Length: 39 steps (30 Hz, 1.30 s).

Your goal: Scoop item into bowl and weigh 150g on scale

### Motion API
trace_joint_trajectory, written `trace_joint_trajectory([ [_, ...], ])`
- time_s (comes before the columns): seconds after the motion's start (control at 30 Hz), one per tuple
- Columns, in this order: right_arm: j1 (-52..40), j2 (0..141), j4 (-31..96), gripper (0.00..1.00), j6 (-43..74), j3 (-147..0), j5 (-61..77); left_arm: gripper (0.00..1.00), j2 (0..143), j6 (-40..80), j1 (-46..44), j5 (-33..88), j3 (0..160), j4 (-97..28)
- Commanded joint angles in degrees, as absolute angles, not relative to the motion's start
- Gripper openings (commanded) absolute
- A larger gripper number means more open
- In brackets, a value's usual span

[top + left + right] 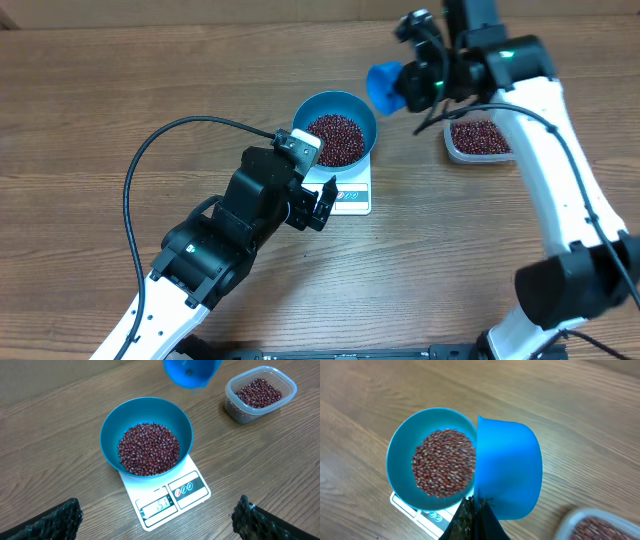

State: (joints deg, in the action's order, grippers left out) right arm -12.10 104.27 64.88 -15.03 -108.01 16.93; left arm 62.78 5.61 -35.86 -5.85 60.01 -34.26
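The bowl [330,103] sits on the scale [352,197] just right of centre in the overhead view, on the table [100,80]. It covers most of the scale, leaving only the lower edge with its display strip showing. The beans [337,140] lie in a loose heap across the bottom of the bowl, with bare blue wall above them all round.

In the left wrist view the bowl [112,430], beans [148,449] and scale [192,502] fill the middle. The display faces the camera, but its digits are too blurred to read for certain. The left fingers [55,520] are spread wide at the lower corners of that view and hold nothing. In the overhead view they [322,208] hang just beside the lower left corner of the scale.

The right fingers [472,520] are pressed together, pinching the scoop [507,467] at its lower edge; the handle is hidden. The scoop is tipped on its side, its mouth turned toward the bowl [400,455] and overlapping the right rim. Whether anything remains inside it cannot be told. In the overhead view the scoop [383,85] hangs at the upper right of the bowl.

A clear container [449,140] holding more beans stands on the table to the right, near the scale but apart from it. It sits at the upper right of the left wrist view [235,410].
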Motion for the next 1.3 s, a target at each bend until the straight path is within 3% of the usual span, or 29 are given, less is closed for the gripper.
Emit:
trace_joint_trajectory([
  [0.0,-8.40,100.51,65.69,0.04,-14.98,-110.02,16.53,0.99,62.61,5.32,-35.59,-6.39,59.94,-34.20],
  [0.67,-2.61,100.22,69.41,0.04,-15.05,-110.00,17.56,0.99,62.61,5.10,-35.59,-6.66,59.94,-33.85],
  [1.0,-3.03,100.22,69.69,0.04,-18.50,-110.00,34.83,1.00,62.61,5.10,-35.59,-6.61,59.94,-34.06],
  [1.27,-8.73,100.42,69.32,0.04,-18.48,-109.89,36.10,1.00,62.61,4.43,-35.59,-7.16,59.94,-33.95],
])
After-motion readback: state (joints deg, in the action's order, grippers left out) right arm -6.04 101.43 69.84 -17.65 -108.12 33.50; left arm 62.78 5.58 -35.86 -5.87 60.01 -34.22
